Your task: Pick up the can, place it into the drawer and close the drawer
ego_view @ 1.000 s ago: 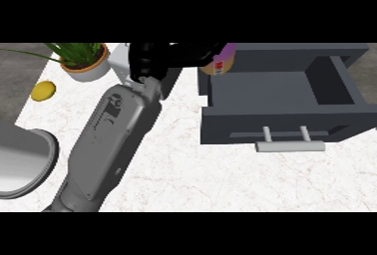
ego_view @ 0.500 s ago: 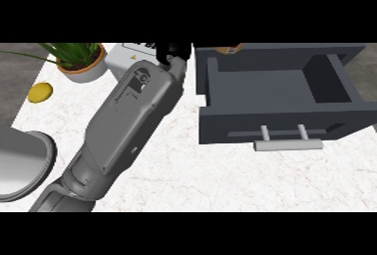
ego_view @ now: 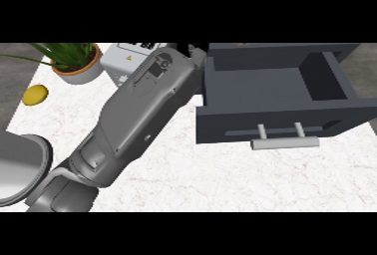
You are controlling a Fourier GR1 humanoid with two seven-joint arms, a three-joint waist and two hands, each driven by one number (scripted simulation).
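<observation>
The dark grey drawer (ego_view: 280, 122) stands open at the right, its pale bar handle (ego_view: 285, 142) facing me and its inside bare. My left forearm (ego_view: 140, 114) stretches from the lower left up to the picture's top, close along the drawer's left wall. Only a black sliver of the left hand (ego_view: 193, 50) shows at the top edge, beside the drawer's back left corner. The can shows nowhere in this view. My right hand is out of view.
A potted plant (ego_view: 74, 64) stands at the back left, a white box with a warning label (ego_view: 123, 59) next to it, partly behind my arm. A yellow fruit (ego_view: 35, 94) lies near the left edge. A grey round plate (ego_view: 18, 169) sits at the lower left.
The left arm has reached farther back and right toward the drawer's rear corner. The hand and the can it held a second ago have slipped past the top edge.
</observation>
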